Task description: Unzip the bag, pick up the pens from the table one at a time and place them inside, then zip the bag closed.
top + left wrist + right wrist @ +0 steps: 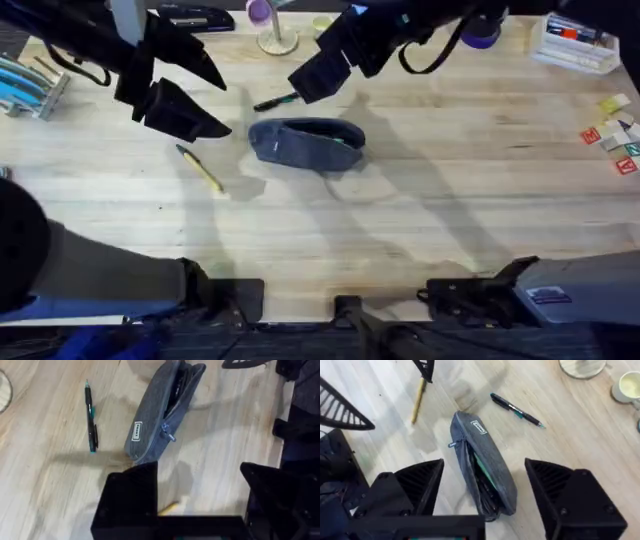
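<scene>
The yellow pen is the nearest loose item to the arms' bases. It lies bare on the table at about 8 o'clock from the bag, well apart from it, with its long axis running from 10 to 4 o'clock in the overhead view. The left gripper hangs above and just beyond the pen's far end, at roughly 12 o'clock from it. Its fingers are spread wide and hold nothing. In the left wrist view the pen's yellow end peeks out between the two fingers, so the left arm is clearly the nearer one for this pick. The spread fingers look set more along the pen's axis than across it, so they should turn for a pinch at mid-length.

Farther out sits the bag, its length running 9 to 3 o'clock. Its zipper is already open and dark and green sticks show inside. The mouth faces up, so a pen would be best brought in parallel to the bag's length.

Beyond the bag, at about 11 o'clock from it and just clear of its far edge, lies the black pen with the green end. It lies at a clear slant to the bag. The right gripper hovers closest to it, wide open and empty, looking down on the bag and that pen.
</scene>
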